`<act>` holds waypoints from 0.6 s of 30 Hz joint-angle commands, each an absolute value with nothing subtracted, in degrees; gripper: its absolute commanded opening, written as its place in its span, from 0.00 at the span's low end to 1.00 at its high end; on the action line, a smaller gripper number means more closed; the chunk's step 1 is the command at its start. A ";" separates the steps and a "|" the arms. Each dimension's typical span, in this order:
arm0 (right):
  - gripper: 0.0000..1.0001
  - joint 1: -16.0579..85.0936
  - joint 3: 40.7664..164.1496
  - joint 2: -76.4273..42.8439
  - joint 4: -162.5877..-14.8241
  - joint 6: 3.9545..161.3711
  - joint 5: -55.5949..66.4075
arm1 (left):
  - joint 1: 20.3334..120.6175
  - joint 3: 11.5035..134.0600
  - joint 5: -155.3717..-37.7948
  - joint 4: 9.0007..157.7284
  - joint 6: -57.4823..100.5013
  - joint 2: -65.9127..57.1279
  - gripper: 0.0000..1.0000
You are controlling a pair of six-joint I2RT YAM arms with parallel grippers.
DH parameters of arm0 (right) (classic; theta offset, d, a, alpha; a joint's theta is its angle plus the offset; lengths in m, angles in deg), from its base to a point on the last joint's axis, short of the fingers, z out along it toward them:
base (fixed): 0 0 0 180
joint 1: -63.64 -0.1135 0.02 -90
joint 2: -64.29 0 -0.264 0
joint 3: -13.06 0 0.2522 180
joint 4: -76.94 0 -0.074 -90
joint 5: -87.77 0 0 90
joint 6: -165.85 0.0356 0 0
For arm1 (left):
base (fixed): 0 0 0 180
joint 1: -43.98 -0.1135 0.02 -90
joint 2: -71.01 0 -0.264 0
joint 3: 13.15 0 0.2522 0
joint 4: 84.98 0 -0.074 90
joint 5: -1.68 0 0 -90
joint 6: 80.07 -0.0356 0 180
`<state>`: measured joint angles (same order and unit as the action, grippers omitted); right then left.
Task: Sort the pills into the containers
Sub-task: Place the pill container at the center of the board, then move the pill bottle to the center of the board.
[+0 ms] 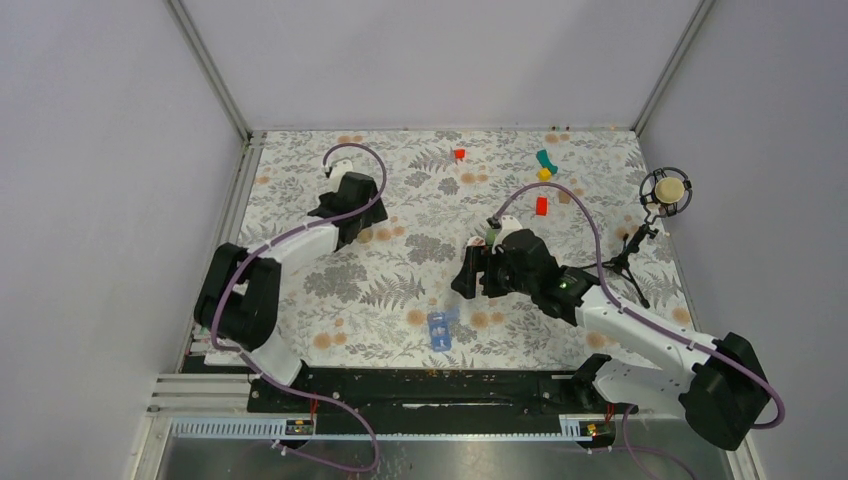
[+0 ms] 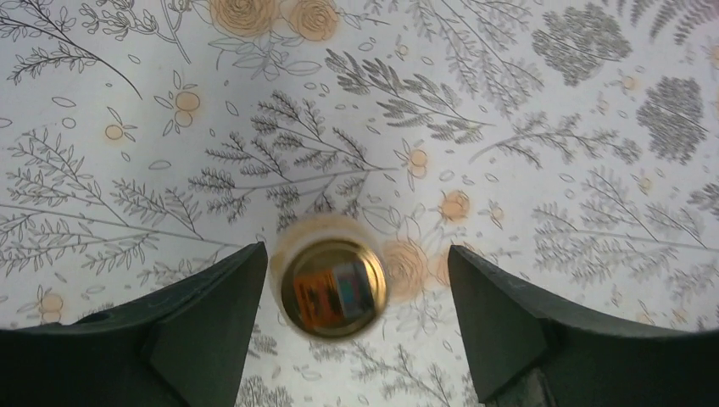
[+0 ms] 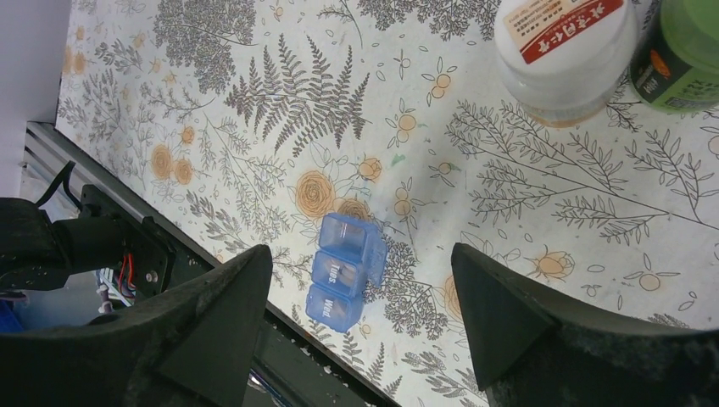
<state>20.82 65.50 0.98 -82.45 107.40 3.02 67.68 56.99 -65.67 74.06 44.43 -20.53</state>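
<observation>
1. Top view: pill box point(image 1: 438, 328) lies flat on floral table point(image 1: 300, 300), close to the near edge, approx. centre, betw. the two arm bases. L arm point(image 1: 300, 240) is stretched toward far left. R arm point(image 1: 620, 320) is stretched to centre, its head just far-right of the box. White-lid bottle point(image 1: 509, 224) & green bottle point(image 1: 491, 238) stand just beyond that head. Red block point(image 1: 541, 205) lies farther right.
2. L wrist view: L fingers point(image 2: 203, 322) are spread wide, pinching nothing. Small round bottle point(image 2: 333, 288), blurry, seen from above, stands betw. them. It's close beside one finger, w/ a clear gap to the other.
3. R wrist view: R fingers point(image 3: 212, 331) are spread wide, nothing held. Pill box sits on the table betw. them in frame, by the near table edge. 3 compartments are visible, and one end lid looks raised. White-lid & green bottles stand side by side, well apart from the box.
</observation>
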 commanded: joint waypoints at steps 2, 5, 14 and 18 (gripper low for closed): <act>0.85 21.11 65.09 3.92 -79.86 105.66 0.39 | 66.04 62.05 -67.40 76.22 42.91 -25.99 0.72; 0.85 21.18 65.02 4.32 -79.73 105.34 0.21 | 65.92 62.36 -68.10 76.38 43.55 -27.43 0.62; 0.84 21.15 65.79 3.18 -78.03 105.30 0.13 | 67.80 55.41 -69.72 77.60 42.34 -23.24 0.06; 0.84 21.16 66.99 2.28 -76.35 105.38 0.04 | 73.72 52.72 -70.06 73.38 39.89 -17.82 0.05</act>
